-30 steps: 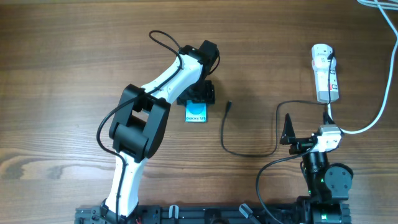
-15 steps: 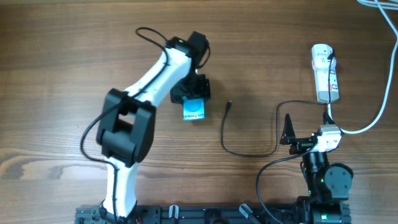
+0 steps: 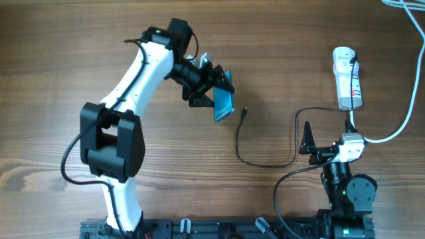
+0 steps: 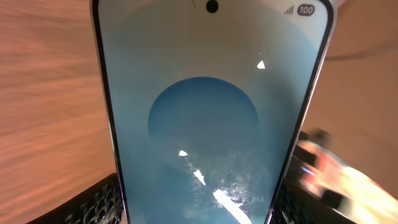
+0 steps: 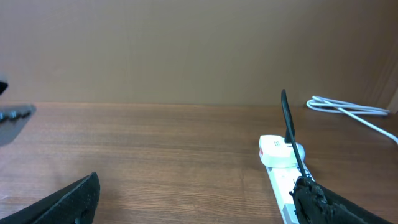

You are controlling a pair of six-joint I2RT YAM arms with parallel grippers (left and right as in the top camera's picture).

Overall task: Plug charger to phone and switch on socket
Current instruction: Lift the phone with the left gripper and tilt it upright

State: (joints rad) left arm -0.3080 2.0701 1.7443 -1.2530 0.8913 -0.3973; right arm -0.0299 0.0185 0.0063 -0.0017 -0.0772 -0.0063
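Note:
My left gripper (image 3: 211, 89) is shut on the phone (image 3: 224, 102) and holds it tilted on edge above the table, cyan screen facing up and left. In the left wrist view the phone (image 4: 208, 112) fills the frame between my fingers. The charger cable (image 3: 265, 162) lies in a loose curve on the table. Its connector tip (image 3: 244, 112) sits just right of the phone, apart from it. The socket (image 3: 346, 78) lies at the far right; it also shows in the right wrist view (image 5: 280, 165). My right gripper (image 3: 317, 145) is open and empty near the front, below the socket.
A thick white cable (image 3: 405, 119) runs from the socket up along the table's right edge; its far loop shows in the right wrist view (image 5: 348, 109). Bare wood lies left of the left arm and between the arms.
My left arm swung left and lifted the phone off the table, turning it from flat to tilted on edge and carrying it slightly right. The right arm has not moved.

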